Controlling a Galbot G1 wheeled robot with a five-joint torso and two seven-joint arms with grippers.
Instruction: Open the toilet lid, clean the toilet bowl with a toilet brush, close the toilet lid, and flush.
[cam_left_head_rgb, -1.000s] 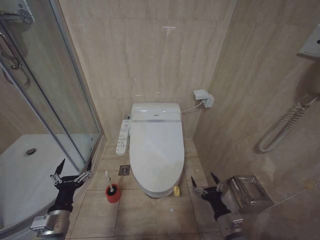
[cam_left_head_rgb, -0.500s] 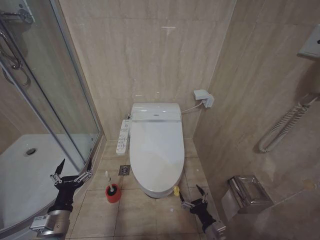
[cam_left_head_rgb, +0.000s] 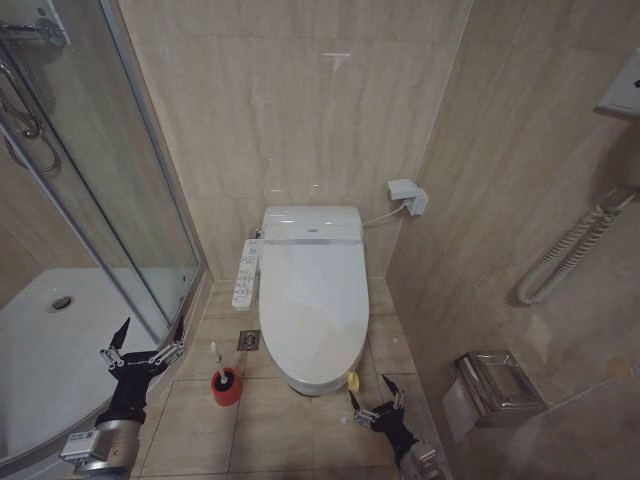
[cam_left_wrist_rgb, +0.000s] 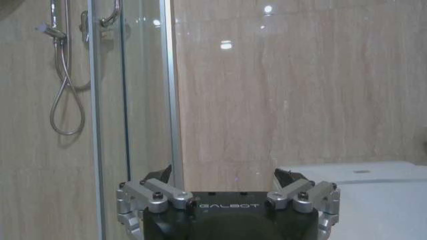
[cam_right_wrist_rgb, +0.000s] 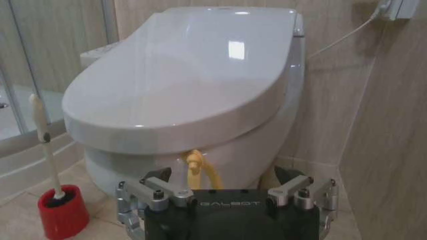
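The lid (cam_left_head_rgb: 312, 300) lies shut on the toilet, its long axis running from the back wall toward the robot. At its front edge hangs the yellow loop (cam_left_head_rgb: 352, 381), a little to the right of the tip. The right gripper (cam_left_head_rgb: 377, 405) sits just in front of that loop, at about the height of the lid's front edge, fingers spread wide and holding nothing; from its wrist camera the loop (cam_right_wrist_rgb: 195, 167) stands dead ahead between the jaws. The left gripper (cam_left_head_rgb: 143, 342), also open and empty, hangs well off to the lid's left, beyond the brush (cam_left_head_rgb: 222, 374). I judge the right arm far better placed for lifting.
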